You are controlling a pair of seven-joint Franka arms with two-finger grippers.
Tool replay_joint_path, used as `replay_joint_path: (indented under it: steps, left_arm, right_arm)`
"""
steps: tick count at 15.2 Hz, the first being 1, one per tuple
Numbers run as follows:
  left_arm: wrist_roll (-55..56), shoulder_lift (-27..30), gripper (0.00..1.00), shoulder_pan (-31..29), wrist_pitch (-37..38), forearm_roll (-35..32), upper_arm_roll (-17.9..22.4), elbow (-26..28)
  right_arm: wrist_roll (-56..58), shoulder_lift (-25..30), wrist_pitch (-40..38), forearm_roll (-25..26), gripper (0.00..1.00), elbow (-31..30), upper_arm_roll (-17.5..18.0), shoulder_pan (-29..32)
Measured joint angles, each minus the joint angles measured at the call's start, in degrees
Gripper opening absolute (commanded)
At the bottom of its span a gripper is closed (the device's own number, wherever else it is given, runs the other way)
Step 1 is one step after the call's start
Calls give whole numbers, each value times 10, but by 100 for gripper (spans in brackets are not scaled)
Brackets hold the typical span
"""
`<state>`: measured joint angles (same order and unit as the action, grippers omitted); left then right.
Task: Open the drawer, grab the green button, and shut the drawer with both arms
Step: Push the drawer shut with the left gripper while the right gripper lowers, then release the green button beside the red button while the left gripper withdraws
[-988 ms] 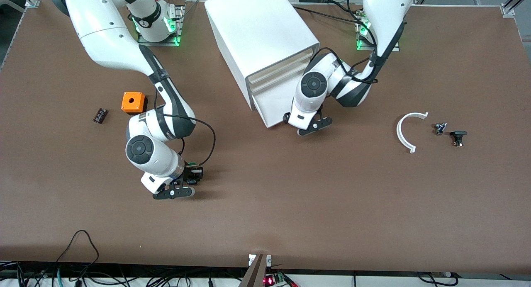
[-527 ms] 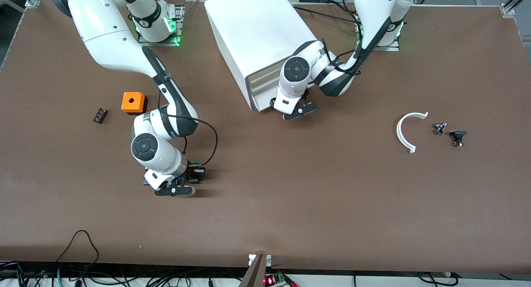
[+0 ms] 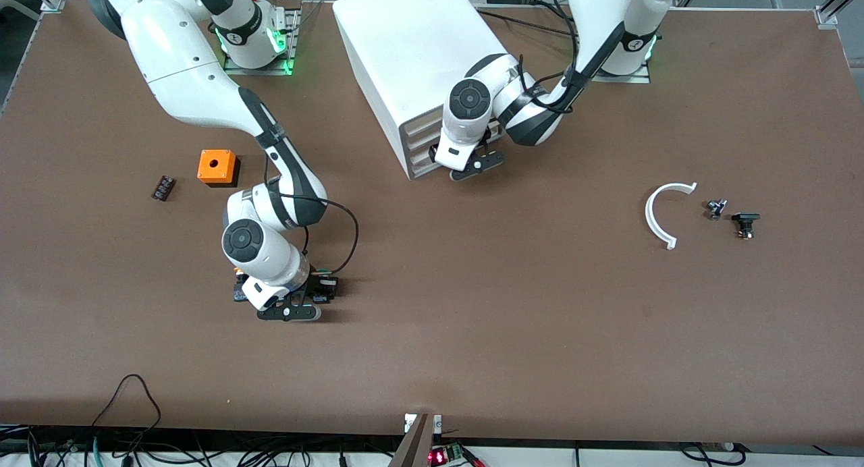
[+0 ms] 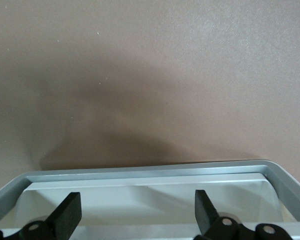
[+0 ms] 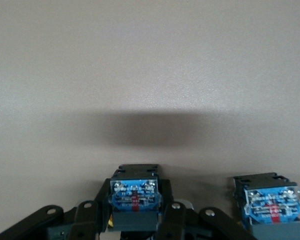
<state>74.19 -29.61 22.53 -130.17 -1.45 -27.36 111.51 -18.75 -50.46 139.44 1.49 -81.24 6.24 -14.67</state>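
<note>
left tool (image 3: 470, 168): fingers apart, flat against the drawer (image 3: 422, 158) front to shove it shut
right tool (image 3: 291, 310): clamped on a button (image 5: 135, 196), low over the worktop (image 3: 513, 305)

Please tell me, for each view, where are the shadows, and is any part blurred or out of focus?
Front view: even light, sharp, soft shadows under both arms on the brown table. Left wrist view: a broad dark shadow on the table before the white cabinet's grey front rim; the open left gripper looks soft. Right wrist view: an oval shadow above the black-bodied button block in the shut right gripper; all slightly blurred.
</note>
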Motion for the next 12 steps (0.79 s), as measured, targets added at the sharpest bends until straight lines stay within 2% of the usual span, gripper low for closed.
replay_joint_path:
  steps: [1,6,8,12]
  left_arm:
    - [0,0,100,0,0,0,0,0]
    - [-16,8,100,-14,46,0,0,-8]
    - [-57,23,100,-38,84,0,2,-25]
    - [-169,62,100,-110,171,0,3,-78]
  right_arm:
    - [0,0,0,0,100,0,0,0]
    - [0,0,7,13,100,2,0,0]
    - [0,1,9,35,100,9,2,-1]
    - [0,13,9,43,100,18,2,0]
